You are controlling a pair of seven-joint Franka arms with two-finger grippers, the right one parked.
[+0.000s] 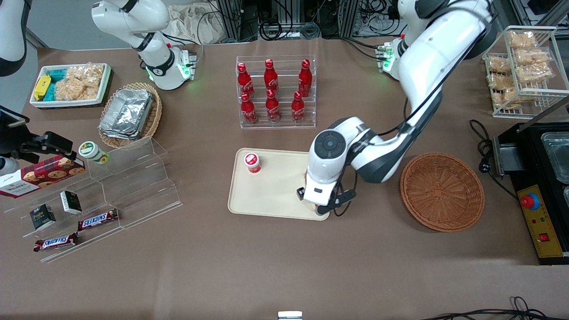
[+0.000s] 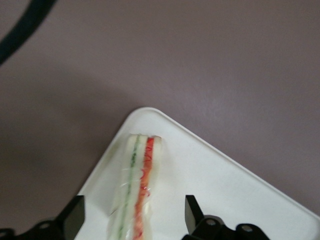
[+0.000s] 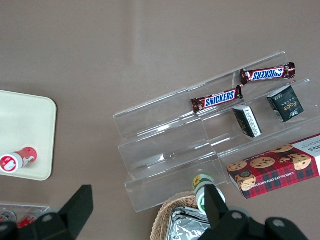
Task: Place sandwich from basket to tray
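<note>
The sandwich (image 2: 142, 175), a clear-wrapped wedge with green and red filling lines, stands on edge on a rounded corner of the cream tray (image 2: 225, 190). My left gripper (image 2: 135, 212) is open above it, clear of the wrap. In the front view the gripper (image 1: 318, 208) hangs well above the tray (image 1: 266, 195) at the corner nearest the camera and the basket, and the wrist hides the sandwich. The round reddish-brown wicker basket (image 1: 442, 191) sits empty beside the tray, toward the working arm's end.
A small red-capped bottle (image 1: 252, 162) lies on the tray. A clear rack of red cola bottles (image 1: 275, 91) stands farther from the camera than the tray. A stepped acrylic shelf (image 1: 111, 191) with Snickers bars lies toward the parked arm's end. A black control box (image 1: 540, 222) flanks the basket.
</note>
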